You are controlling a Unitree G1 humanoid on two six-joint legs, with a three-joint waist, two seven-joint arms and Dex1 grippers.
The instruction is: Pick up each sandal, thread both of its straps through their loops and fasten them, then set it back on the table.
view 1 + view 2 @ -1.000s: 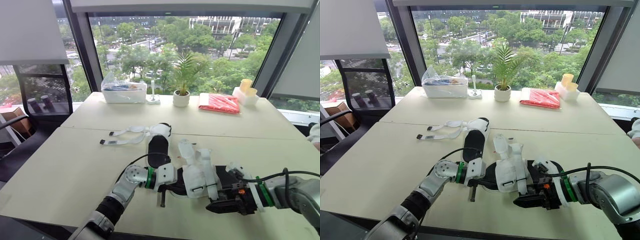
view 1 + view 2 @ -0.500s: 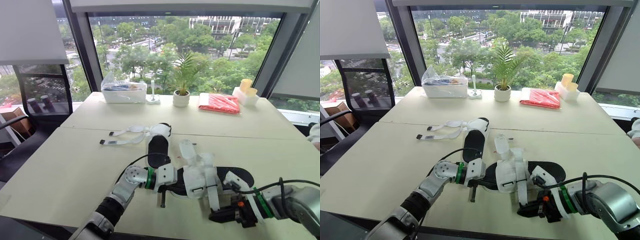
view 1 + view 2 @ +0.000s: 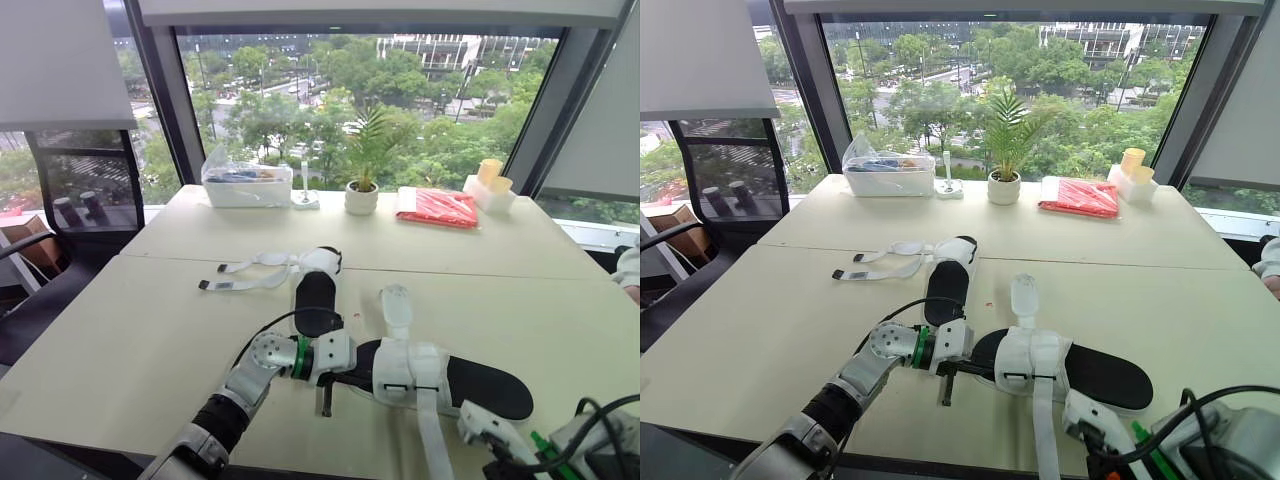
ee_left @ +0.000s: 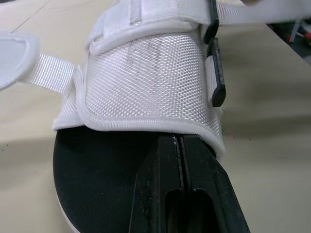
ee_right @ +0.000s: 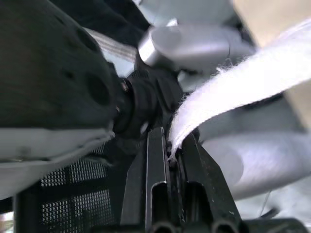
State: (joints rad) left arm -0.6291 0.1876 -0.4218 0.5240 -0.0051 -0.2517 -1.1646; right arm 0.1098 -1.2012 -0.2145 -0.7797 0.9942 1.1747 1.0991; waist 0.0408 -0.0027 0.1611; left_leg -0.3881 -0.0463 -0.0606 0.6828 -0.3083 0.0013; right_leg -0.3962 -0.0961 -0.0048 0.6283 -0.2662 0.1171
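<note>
Near sandal lies flat on the desk, toe end toward the L hand. That hand's fingers are closed together w/ only a thin slit btwn them, tips resting on the black insole just under the white band. Can't tell if they actually pinch anything. R hand is clamped tight on the end of a white strap, which runs from the band toward the desk's near edge, drawn out straight.

Step in hand, as I read it: drawing this strap thru its black loop before fastening.
- L hand should pin the toe end down so the sandal doesn't slide or twist under the pull.
- Pull in line w/ the loop, not sideways, or the webbing will bunch & jam.
- Once snug, fold strap back over the band & press it flat along its length. Prob hook-and-loop, not confirmed.
- Grip is at the very tip, so it could slip out.

Second strap sticks out on the far side, loose, not yet done. Other sandal sits just beyond, its straps spread open on the desk.

Brands/writing: none readable on sandals, straps or the items by the window.
</note>
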